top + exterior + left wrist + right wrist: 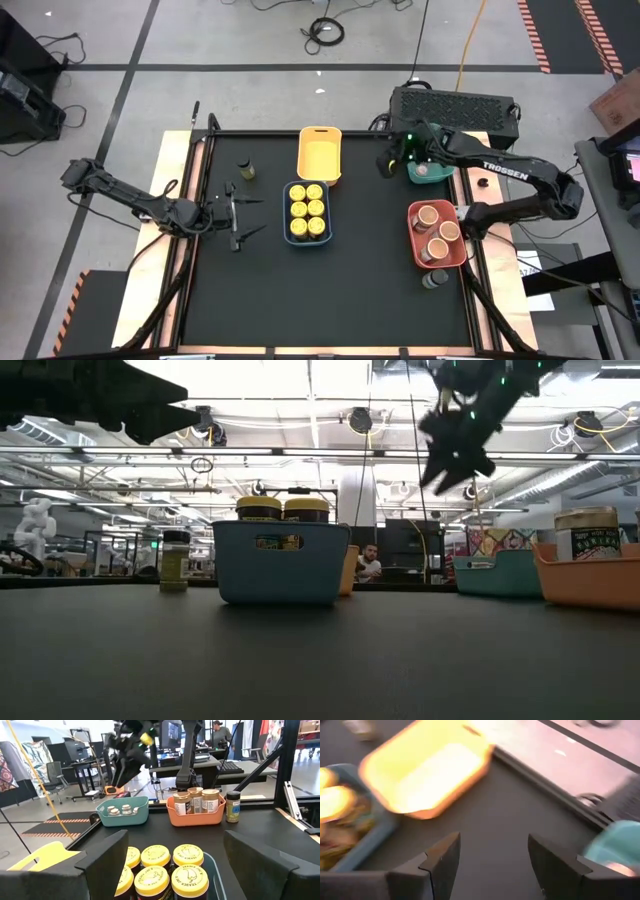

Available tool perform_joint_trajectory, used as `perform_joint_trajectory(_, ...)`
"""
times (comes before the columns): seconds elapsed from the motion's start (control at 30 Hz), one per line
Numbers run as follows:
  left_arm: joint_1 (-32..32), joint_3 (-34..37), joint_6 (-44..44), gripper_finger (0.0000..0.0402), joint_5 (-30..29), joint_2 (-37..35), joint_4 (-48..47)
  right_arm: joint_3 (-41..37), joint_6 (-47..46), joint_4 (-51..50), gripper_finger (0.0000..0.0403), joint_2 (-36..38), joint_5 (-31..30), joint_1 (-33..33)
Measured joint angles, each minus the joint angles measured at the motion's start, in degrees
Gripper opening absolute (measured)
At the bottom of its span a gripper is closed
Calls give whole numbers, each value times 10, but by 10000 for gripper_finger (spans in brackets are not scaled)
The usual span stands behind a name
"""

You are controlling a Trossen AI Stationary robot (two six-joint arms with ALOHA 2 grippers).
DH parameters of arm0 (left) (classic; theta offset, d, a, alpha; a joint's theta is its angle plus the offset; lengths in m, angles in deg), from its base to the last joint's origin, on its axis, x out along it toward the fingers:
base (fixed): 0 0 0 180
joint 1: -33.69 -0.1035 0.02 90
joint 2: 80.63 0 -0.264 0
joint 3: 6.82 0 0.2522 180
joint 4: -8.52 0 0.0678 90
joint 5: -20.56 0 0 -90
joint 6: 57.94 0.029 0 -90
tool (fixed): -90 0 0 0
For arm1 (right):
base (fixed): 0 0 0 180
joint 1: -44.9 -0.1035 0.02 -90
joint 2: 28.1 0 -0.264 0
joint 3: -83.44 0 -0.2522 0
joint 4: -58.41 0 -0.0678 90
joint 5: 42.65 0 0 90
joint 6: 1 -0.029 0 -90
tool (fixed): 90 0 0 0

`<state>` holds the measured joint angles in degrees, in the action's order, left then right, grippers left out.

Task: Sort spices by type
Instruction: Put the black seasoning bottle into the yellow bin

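Observation:
Six yellow-lidded spice jars (306, 209) stand in the blue tray (289, 226), also seen in the left wrist view (157, 867). Three peach-topped tubs (437, 230) sit in the red tray (414, 249). Small jars (122, 811) lie in the green tray (437, 180). One dark-lidded jar (245, 170) stands on the mat, another (433, 278) beside the red tray. My left gripper (240, 215) waits open, left of the blue tray. My right gripper (388, 160) hangs open and empty above the mat, between the yellow tray (320, 155) and the green tray; the low view shows it raised (455, 445).
The yellow tray holds nothing. The trays stand along the mat's middle and right side; a metal frame (200, 135) borders the mat. Bare mat (330, 300) lies toward the near edge. A person (370, 567) sits in the room beyond the table.

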<state>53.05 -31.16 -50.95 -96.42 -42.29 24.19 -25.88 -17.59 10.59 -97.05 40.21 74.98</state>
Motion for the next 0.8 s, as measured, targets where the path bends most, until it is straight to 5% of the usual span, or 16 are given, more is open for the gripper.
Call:
perform_joint_trajectory(0.47,0,-1,-7,329,0,0,1,87,-111,-25,226,-2,-3,-318)
perform_joint_trajectory(0.8,4,-1,-22,329,16,0,28,164,-359,-111,226,-84,-46,-522)
